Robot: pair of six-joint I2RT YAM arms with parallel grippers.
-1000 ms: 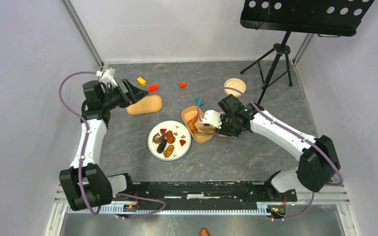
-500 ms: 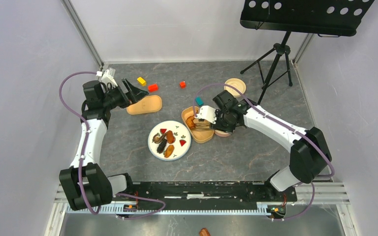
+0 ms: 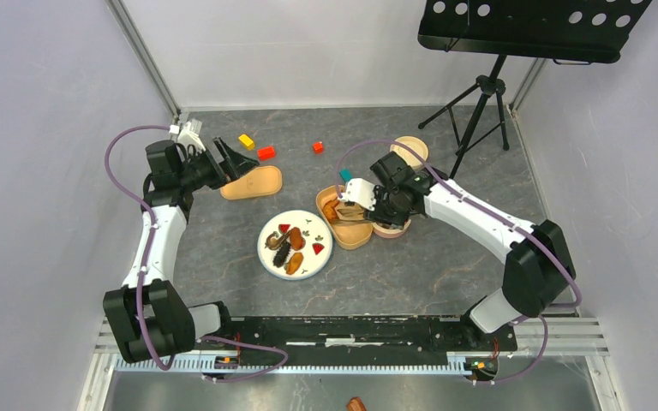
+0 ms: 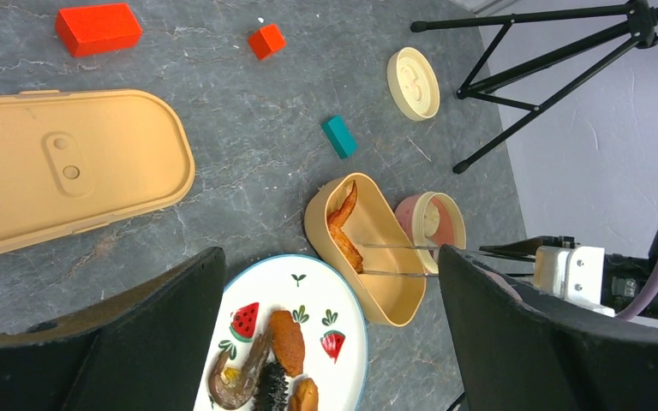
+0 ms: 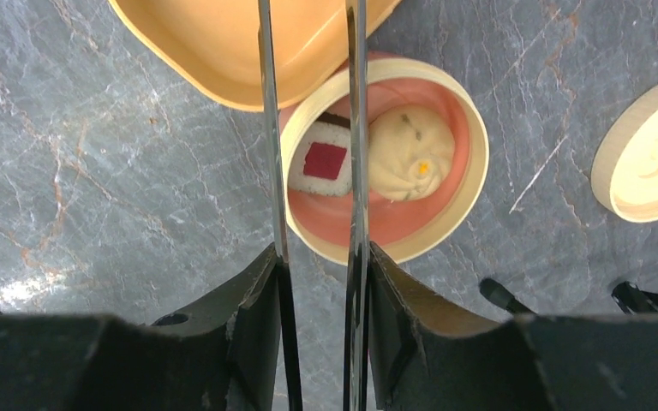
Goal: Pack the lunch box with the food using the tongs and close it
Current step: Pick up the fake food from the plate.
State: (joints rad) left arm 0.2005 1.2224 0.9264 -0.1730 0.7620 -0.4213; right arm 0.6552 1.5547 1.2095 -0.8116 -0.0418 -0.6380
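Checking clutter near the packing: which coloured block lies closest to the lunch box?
The teal block, just beyond the lunch box; the red blocks and yellow block lie farther off.

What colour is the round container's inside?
Pink; the small round cream container shows best in the right wrist view.

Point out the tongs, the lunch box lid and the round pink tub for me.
tongs [image 5: 268, 128], right wrist view, on their left thin arm
lunch box lid [image 4: 68, 167], left wrist view, middle of its flat top
round pink tub [image 5: 385, 221], right wrist view, bare pink inner floor
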